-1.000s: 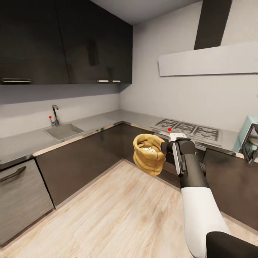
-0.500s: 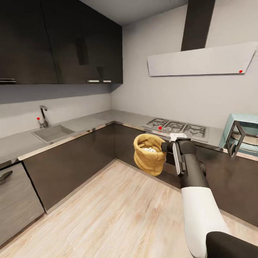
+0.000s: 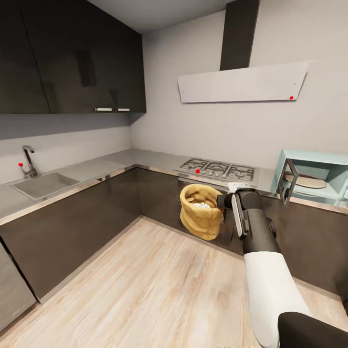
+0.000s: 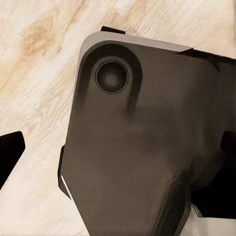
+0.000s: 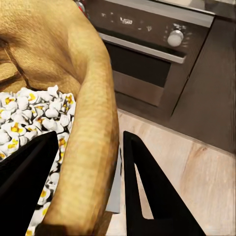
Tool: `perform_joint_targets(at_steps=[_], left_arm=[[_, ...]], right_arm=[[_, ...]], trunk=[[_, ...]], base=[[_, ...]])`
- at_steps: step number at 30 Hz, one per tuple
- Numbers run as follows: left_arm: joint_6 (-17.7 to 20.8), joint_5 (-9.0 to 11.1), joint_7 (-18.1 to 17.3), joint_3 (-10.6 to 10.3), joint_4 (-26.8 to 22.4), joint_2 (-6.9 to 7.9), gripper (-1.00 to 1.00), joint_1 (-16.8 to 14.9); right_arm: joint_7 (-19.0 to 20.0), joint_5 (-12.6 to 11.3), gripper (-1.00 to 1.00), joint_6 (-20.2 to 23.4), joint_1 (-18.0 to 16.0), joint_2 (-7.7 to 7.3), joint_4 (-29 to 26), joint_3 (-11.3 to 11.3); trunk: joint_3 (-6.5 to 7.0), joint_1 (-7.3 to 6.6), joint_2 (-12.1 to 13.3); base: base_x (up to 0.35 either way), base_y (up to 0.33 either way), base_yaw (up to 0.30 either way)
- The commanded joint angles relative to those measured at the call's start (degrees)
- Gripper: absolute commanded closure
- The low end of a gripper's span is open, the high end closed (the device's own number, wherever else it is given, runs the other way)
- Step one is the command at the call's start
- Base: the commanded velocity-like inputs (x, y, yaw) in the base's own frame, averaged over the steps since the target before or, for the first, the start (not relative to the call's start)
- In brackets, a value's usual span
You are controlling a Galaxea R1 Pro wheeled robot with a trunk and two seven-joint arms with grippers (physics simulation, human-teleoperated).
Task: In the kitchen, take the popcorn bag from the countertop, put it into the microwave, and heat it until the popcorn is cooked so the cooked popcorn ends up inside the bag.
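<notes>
Out over the floor, the right gripper (image 3: pixel 223 201) pinches the popcorn bag (image 3: pixel 199 210) by its rim, keeping it upright for the open microwave (image 3: pixel 314 180) at far right.

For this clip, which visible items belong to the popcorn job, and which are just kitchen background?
Job:
- tan crumpled paper popcorn bag, rim pinched by right end effector
- pale mint microwave, door open
- grey steel countertop

Background:
- gas hob
- sink and tap
- built-in oven
- range hood

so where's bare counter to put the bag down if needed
The countertop is bare in the corner between the sink and the stove. The short strip between stove and microwave is tight. The right gripper holds the popcorn bag over the floor.
</notes>
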Motion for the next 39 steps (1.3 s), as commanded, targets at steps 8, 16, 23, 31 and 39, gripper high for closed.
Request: perform_joint_targets(at_steps=[8,16,23,31,39], left_arm=[[-0.15,0.32,0.04,0.14,-0.01,-0.01,-1.0,0.0],[-0.15,0.3,0.04,0.14,-0.01,-0.01,-1.0,0.0],[-0.15,0.26,0.04,0.14,-0.01,-0.01,-1.0,0.02],[-0.15,0.24,0.02,0.19,-0.01,-0.06,-1.0,-0.01],[-0.15,0.24,0.04,0.23,-0.01,-0.1,-1.0,0.0]], right_arm=[[0.33,0.36,1.0,0.18,-0.06,-0.3,0.0,-0.27],[0.33,0.35,1.0,0.18,-0.06,-0.85,0.0,-0.27],[0.33,0.31,1.0,0.18,-0.06,-1.03,0.0,-0.27],[0.4,0.31,1.0,0.18,-0.06,-1.09,0.0,-0.27],[0.42,0.31,1.0,0.18,-0.06,-1.09,0.0,-0.27]], trunk=[[-0.07,0.0,-0.04],[-0.07,0.0,-0.04],[-0.07,0.0,-0.04],[-0.07,0.0,-0.04],[-0.07,0.0,-0.04]], base=[[0.0,0.0,-0.245],[0.0,0.0,-0.245],[0.0,0.0,-0.245],[-0.065,0.0,-0.116],[-0.334,0.0,-0.001]])
